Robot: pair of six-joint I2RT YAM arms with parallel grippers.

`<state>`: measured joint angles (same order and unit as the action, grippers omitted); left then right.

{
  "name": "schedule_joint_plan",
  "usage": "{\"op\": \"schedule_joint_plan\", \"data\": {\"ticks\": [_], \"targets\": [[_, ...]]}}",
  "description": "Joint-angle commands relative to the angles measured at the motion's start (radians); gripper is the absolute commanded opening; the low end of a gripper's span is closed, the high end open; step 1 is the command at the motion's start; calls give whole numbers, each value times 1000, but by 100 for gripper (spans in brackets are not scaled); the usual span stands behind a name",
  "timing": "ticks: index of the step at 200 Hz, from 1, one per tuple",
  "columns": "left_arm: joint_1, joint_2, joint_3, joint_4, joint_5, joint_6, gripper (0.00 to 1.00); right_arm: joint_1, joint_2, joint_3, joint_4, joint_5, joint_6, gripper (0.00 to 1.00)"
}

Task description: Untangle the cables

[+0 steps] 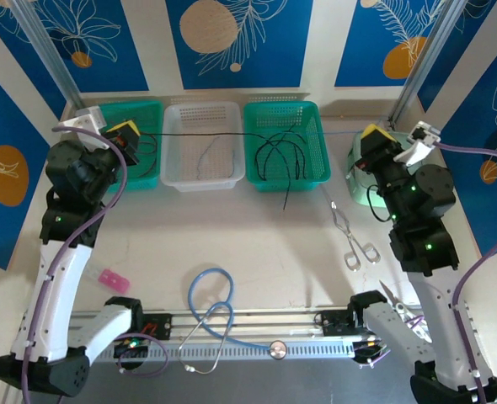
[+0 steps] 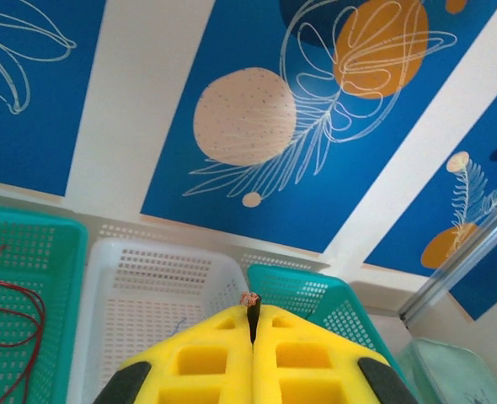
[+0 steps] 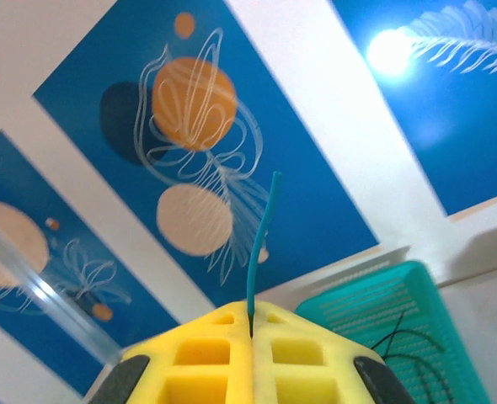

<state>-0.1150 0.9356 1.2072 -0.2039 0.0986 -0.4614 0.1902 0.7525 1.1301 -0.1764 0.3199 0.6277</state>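
Left hand: I have its yellow foam pads pressed together, pinching the copper-tipped end of a thin black wire. It sits over the left green plastic mesh basket.
Right hand: its pads are pressed together on a thin blue-grey wire, whose free end curves up past the fingertips. From above I see this hand next to a pale mint container.
Black wire run: it is stretched straight from the left hand, across the white plastic mesh basket and over the right green plastic mesh basket. A paler thin line carries on towards the right hand.
Loose black cables: they are looped over one another inside the right green basket, with one end hanging over its near wall onto the worktop.
Thin red wire: I see it curled in the left green basket.
Thin grey strand: it lies in the white basket.
Worktop front: a light-blue stethoscope, metal scissor-handled tongs and a small pink object lie outside the baskets.
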Motion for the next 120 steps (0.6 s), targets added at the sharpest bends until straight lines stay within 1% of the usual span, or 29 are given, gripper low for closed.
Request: {"op": "schedule_joint_plan", "data": {"ticks": [1,14,24,45,75,95,120], "targets": [[33,-28,34,-15,-40,26,0,-39,-17,32,-12,89,-27,0],[46,-33,31,-20,-45,28,0,-57,-19,42,-19,97,-39,0],[58,-34,31,-24,-44,29,0,-71,-24,50,-32,125,-47,0],[86,-28,38,-39,-15,39,0,-100,-30,63,-86,242,-21,0],[126,-13,23,-44,-6,37,0,-146,-35,81,-218,404,63,0],[180,-5,-13,-17,14,4,0,-178,-39,85,-248,442,79,0],[280,10,-64,14,58,-71,0,-214,-45,93,-269,462,79,0]]}}
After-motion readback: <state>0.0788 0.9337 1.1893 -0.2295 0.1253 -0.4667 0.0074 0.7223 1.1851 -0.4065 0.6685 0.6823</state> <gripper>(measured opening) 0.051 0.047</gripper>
